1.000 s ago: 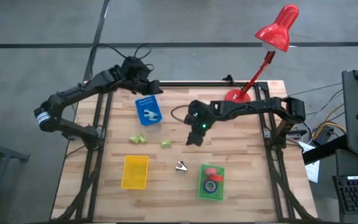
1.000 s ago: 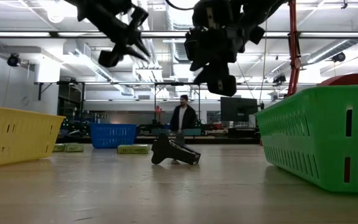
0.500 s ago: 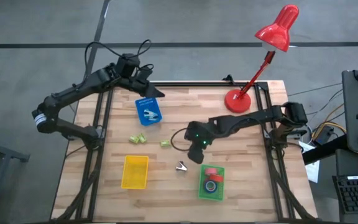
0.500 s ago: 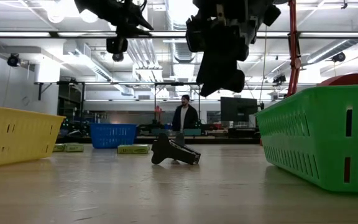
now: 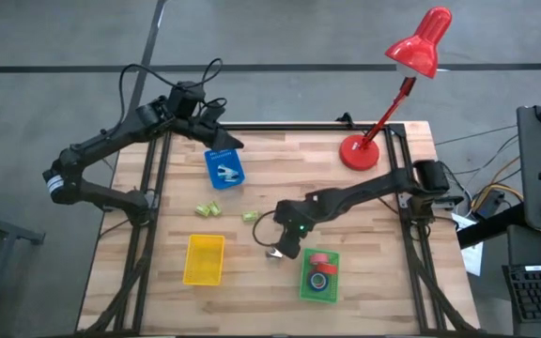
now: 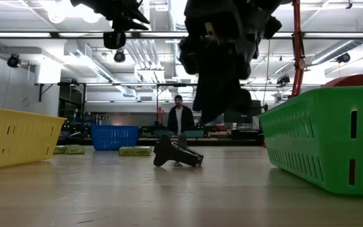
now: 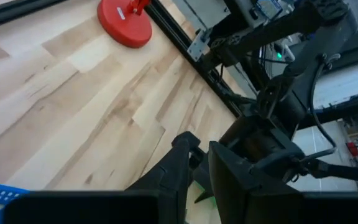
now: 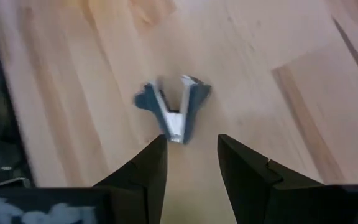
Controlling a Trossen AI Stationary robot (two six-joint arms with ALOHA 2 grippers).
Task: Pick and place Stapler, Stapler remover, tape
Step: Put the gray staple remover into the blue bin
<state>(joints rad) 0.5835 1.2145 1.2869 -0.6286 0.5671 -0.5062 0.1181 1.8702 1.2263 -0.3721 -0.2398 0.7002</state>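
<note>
The stapler remover lies on the table wood; the low view shows its dark body resting on its side. My right gripper hangs just above it, open, and in the right wrist view the remover lies ahead of the gap between the fingers, untouched. Three small green packets lie on the wood. A red tape roll and a blue one sit in the green tray. My left gripper is slightly open, held above the blue tray's far edge.
The blue tray holds a small white thing. A yellow tray stands near the table's near-left side. The red lamp's base sits at the far right. In the low view a person stands in the room behind.
My right gripper has swung toward the table's near edge and come down, from mid-table to just above the stapler remover. My left arm has drawn back a little toward the far-left corner and risen. No object on the table has moved.
</note>
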